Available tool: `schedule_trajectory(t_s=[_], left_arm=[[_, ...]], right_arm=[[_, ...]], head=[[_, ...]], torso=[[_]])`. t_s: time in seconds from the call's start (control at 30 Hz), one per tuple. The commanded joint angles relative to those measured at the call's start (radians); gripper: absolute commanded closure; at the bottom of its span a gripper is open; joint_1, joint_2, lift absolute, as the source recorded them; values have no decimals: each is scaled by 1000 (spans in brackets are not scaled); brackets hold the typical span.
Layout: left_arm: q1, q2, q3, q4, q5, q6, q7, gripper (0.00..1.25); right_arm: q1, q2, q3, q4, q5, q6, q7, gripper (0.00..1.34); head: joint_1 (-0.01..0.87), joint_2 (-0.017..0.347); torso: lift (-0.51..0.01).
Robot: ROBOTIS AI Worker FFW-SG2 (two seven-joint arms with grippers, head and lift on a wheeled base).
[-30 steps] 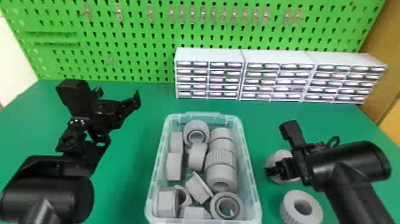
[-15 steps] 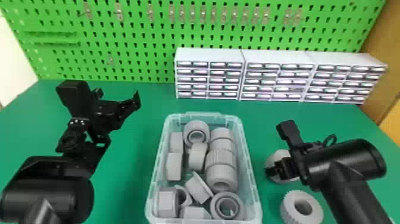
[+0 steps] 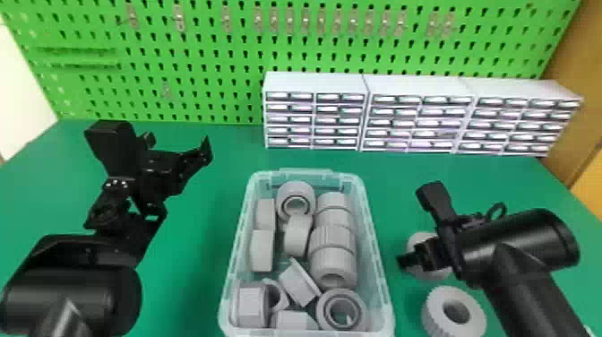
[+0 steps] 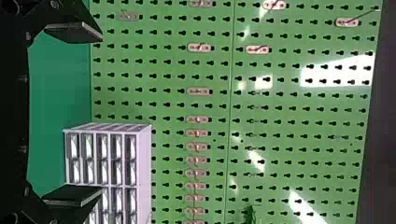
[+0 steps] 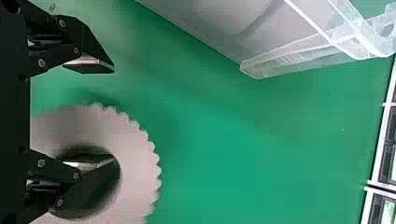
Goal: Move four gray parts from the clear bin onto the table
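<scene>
Green table [image 3: 192, 269] | cabinets [image 3: 412, 83]: three | bin [image 3: 378, 269]: one | gray parts [image 3: 333, 239]: about thirteen inside, two outside | left claw [image 3: 179, 144], right claw [image 3: 405, 261]: spread

A workshop or lab bench, with green pegboard [image 3: 215, 62], metal hooks [image 3: 321, 20] and small-drawer cabinets [image 3: 316, 83].

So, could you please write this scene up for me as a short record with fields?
bin: clear bin, mid-table, holding many jumbled gray parts
on table: two gray rings, right of the bin, one far, one near
right gripper: at the far ring, fingers apart, one outside it, one in or over its hole
left gripper: left of the bin, fingers apart, holding nothing
background: three drawer cabinets before a green pegboard
</scene>
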State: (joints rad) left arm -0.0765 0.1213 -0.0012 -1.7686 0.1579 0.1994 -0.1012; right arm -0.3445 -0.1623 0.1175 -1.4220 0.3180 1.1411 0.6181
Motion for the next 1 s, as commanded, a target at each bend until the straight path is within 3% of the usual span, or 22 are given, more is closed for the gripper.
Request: schedule_trajectory(t_s=[0.0, 0.53, 0.97], left_arm=[[0, 0, 0, 0, 0, 0, 0, 136], [0, 0, 4, 0, 0, 0, 0, 136], [1, 1, 3, 0, 2, 0, 0, 136]], right_arm=[[-1, 0, -9, 0, -5, 0, 0, 553], [-2, -3, -9, -5, -10, 11, 2, 553], [-11, -11, 1, -150, -36, 31, 0, 553]], head=[[678, 34], [678, 34], [678, 34]], torso=[[-50], [-50], [-50]])
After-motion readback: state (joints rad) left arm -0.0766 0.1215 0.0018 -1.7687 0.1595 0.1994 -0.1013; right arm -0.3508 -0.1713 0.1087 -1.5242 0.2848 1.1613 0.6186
